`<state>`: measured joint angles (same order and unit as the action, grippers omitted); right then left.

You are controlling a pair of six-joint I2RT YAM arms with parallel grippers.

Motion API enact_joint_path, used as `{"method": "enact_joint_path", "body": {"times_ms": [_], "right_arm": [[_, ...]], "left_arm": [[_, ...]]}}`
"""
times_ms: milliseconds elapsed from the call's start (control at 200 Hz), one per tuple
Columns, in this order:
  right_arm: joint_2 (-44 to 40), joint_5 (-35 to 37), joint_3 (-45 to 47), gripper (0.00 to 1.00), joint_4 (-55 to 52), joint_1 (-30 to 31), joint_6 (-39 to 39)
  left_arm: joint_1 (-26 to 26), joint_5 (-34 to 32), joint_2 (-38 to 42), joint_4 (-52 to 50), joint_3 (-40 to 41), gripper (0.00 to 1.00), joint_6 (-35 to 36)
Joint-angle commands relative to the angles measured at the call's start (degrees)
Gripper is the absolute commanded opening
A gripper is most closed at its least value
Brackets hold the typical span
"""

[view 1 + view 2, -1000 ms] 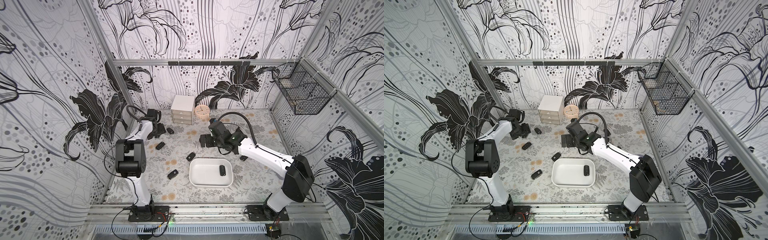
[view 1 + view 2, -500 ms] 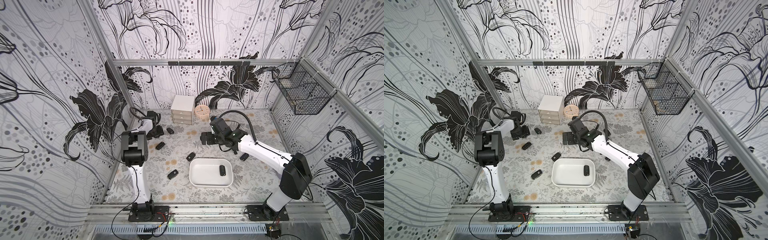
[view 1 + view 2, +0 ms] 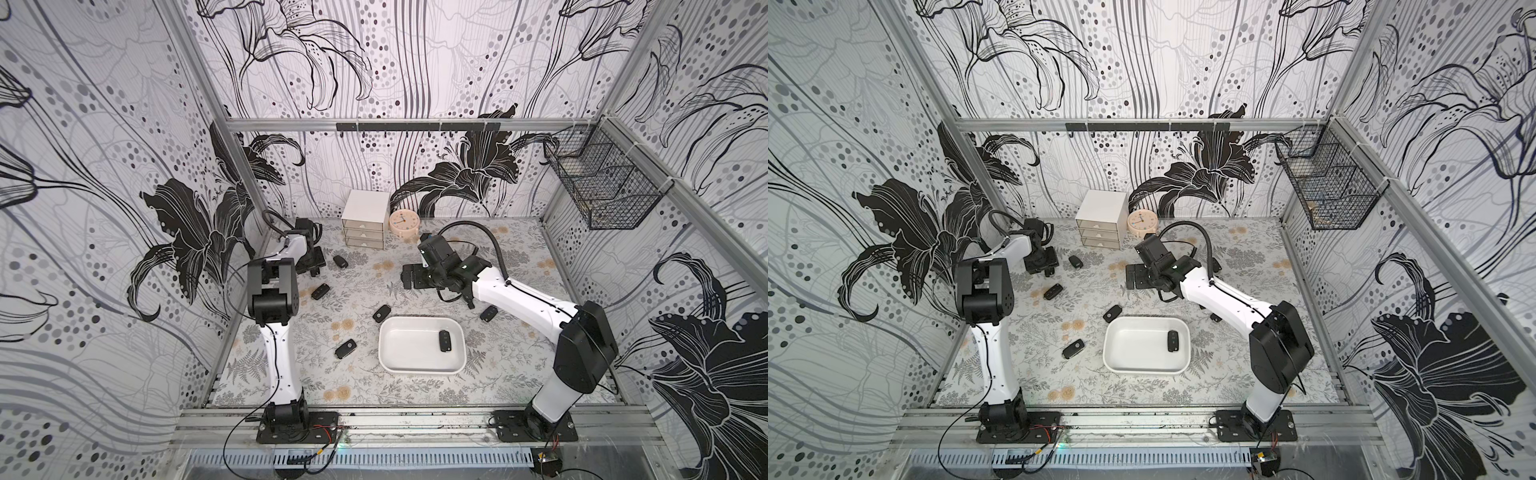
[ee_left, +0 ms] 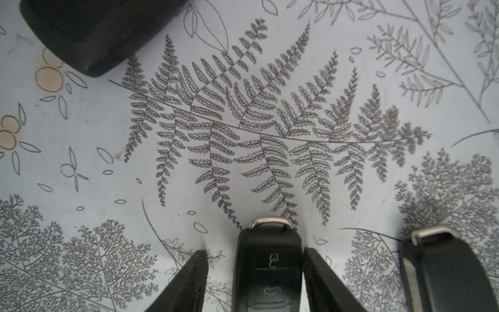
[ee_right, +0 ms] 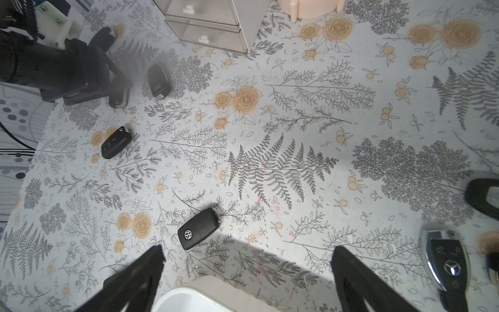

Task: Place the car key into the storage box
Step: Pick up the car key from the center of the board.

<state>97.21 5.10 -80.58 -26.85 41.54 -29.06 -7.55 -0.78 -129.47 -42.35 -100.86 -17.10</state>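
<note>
Fingers on left [image 4: 189, 283] unclenched astride car key [image 4: 268, 264], gap one side; right fingers [image 5: 356, 278] wide apart over open mat [image 5: 297, 121].

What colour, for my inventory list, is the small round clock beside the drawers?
The clock is pale peach; clearest in a top view.

The left wrist view cuts off the key [image 4: 268, 270] and a second key [image 4: 445, 272]. In a top view the left gripper [image 3: 312, 268], far left, mostly hides the first. The right wrist view shows only a corner of the box [image 5: 189, 297]. What lies in the basket [image 3: 611, 208] is too small to tell.
</note>
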Motion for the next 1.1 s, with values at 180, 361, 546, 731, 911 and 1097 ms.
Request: {"method": "enact_joint_path", "body": {"times_ms": [180,361,546,731,911,1097], "right_arm": [[-1.0,1.06,-0.39,1.0,-2.23,-0.23,-1.26],[-1.22,1.82,0.73,1.0,-1.89,-0.23,-1.88],[-4.23,4.53,0.8,1.0,-2.92,-0.23,-0.35],[-5.41,5.18,1.02,1.0,-3.56,-0.2,-0.59],[-8.36,3.42,4.27,1.0,-1.98,-0.15,-3.13],[-13.34,2.64,11.0,1.0,0.98,-0.22,-5.95]], "left_arm": [[-0.28,3.3,0.55,0.33,0.4,0.27,-0.62],[0.46,3.51,5.26,0.95,3.33,0.27,-3.59],[1.66,4.3,13.91,2.33,10.63,0.26,-7.81],[3.68,5.97,22.67,2.0,17.17,0.26,-10.62],[7.31,6.66,30.34,0.84,21.66,0.25,-12.62],[13.54,8.64,36.84,1.75,26.43,0.25,-14.17]]}}
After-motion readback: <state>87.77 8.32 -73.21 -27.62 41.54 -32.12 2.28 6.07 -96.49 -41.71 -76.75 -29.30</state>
